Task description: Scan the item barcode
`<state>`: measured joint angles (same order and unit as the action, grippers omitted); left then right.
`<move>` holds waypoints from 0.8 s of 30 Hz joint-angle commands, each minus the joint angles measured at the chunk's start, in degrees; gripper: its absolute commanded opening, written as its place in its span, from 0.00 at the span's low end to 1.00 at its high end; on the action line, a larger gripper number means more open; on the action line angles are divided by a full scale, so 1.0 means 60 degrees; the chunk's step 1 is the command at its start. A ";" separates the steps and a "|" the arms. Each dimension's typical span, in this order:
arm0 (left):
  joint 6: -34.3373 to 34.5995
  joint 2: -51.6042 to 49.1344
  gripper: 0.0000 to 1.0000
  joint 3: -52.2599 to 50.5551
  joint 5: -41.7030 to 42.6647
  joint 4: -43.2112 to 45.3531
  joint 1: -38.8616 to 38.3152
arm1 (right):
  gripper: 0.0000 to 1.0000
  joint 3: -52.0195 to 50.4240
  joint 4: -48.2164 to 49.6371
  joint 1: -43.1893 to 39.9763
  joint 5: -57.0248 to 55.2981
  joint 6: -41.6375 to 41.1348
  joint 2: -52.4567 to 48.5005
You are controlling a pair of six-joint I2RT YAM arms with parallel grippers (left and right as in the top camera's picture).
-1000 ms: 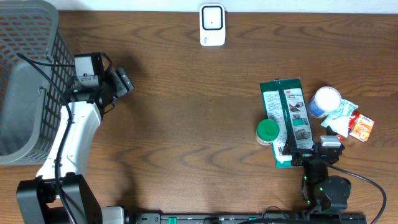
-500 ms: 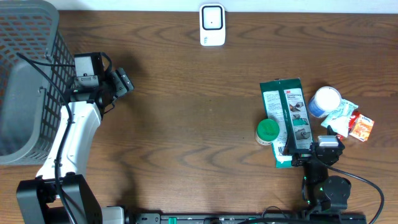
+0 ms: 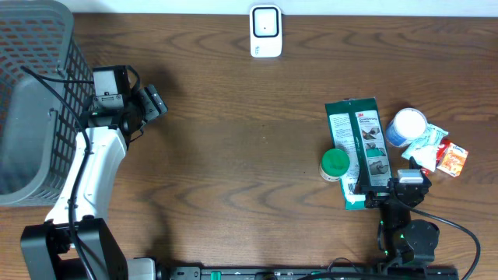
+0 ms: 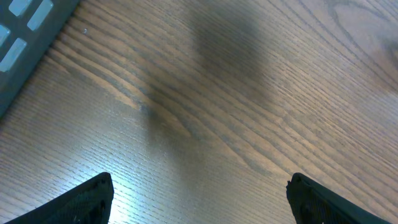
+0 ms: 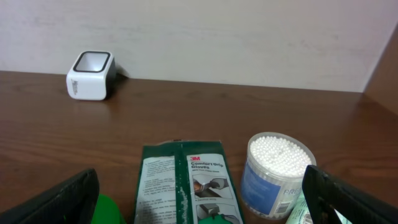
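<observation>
Cotton-swab tub and green cap flanking green packet

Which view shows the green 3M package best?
Overhead: the green 3M package shows nearly whole, printed side up. The right wrist view cuts off its near end; the left wrist view misses it entirely.

Place: mock shop checkout, robot test bench
Signs: white barcode scanner, grey mesh basket, packaged goods on wooden desk
Backdrop: plain pale wall
</observation>
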<state>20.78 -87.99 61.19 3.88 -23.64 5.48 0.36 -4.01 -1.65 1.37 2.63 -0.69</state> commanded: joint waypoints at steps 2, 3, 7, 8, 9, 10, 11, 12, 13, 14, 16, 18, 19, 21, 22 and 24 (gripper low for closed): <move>-0.0055 0.0011 0.89 0.0109 -0.0120 -0.0007 0.0022 | 0.99 -0.0011 -0.0044 -0.0087 0.0036 0.0138 0.0062; -0.0055 0.0011 0.89 0.0109 -0.0120 -0.0007 0.0022 | 0.99 -0.0011 -0.0044 -0.0084 0.0036 0.0138 0.0062; -0.0055 0.0011 0.89 0.0109 -0.0120 -0.0007 0.0022 | 0.99 -0.0011 -0.0044 -0.0084 0.0036 0.0138 0.0062; -0.0055 0.0011 0.89 0.0109 -0.0120 -0.0007 0.0022 | 0.99 -0.0011 -0.0044 -0.0087 0.0036 0.0138 0.0062; -0.0055 0.0011 0.89 0.0109 -0.0120 -0.0007 0.0022 | 0.99 -0.0011 -0.0044 -0.0087 0.0036 0.0138 0.0062; -0.0069 0.0011 0.89 0.0109 -0.0124 -0.0007 0.0026 | 0.99 -0.0011 -0.0044 -0.0084 0.0036 0.0138 0.0062; -0.0335 0.0011 0.89 0.0109 -0.0386 -0.0033 0.0022 | 0.99 -0.0011 -0.0044 -0.0087 0.0036 0.0138 0.0062; -0.0681 0.0018 0.89 0.0109 -0.0790 -0.0098 0.0022 | 0.99 -0.0011 -0.0044 -0.0087 0.0036 0.0138 0.0062; -0.0918 0.0091 0.89 0.0109 -0.1086 -0.0215 0.0026 | 0.99 -0.0011 -0.0044 -0.0084 0.0036 0.0138 0.0062; -0.1031 0.0178 0.89 0.0109 -0.1348 -0.0353 0.0026 | 0.99 -0.0011 -0.0044 -0.0087 0.0036 0.0138 0.0062; -0.1024 0.0492 0.89 0.0102 -0.1443 -0.0627 0.0022 | 0.99 -0.0011 -0.0044 -0.0087 0.0036 0.0138 0.0062; -0.1024 0.0987 0.89 0.0011 -0.1446 -0.0736 0.0022 | 0.99 -0.0011 -0.0044 -0.0087 0.0036 0.0138 0.0062; -0.1027 0.1319 0.89 -0.0062 -0.1446 -0.0736 0.0022 | 0.99 -0.0011 -0.0044 -0.0084 0.0036 0.0138 0.0062; -0.1027 0.2127 0.89 -0.0178 -0.1450 -0.0780 0.0026 | 0.99 -0.0011 -0.0044 -0.0084 0.0036 0.0138 0.0062; -0.1027 0.2517 0.89 -0.0182 -0.1548 -0.0769 0.0026 | 0.99 -0.0011 -0.0044 -0.0084 0.0036 0.0138 0.0062; -0.1027 0.3366 0.89 -0.0182 -0.1625 -0.0798 0.0044 | 0.99 -0.0011 -0.0044 -0.0087 0.0036 0.0138 0.0062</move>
<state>15.94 -73.60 60.75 -3.62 -28.14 5.48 0.36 -4.01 -1.65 1.37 2.76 -0.69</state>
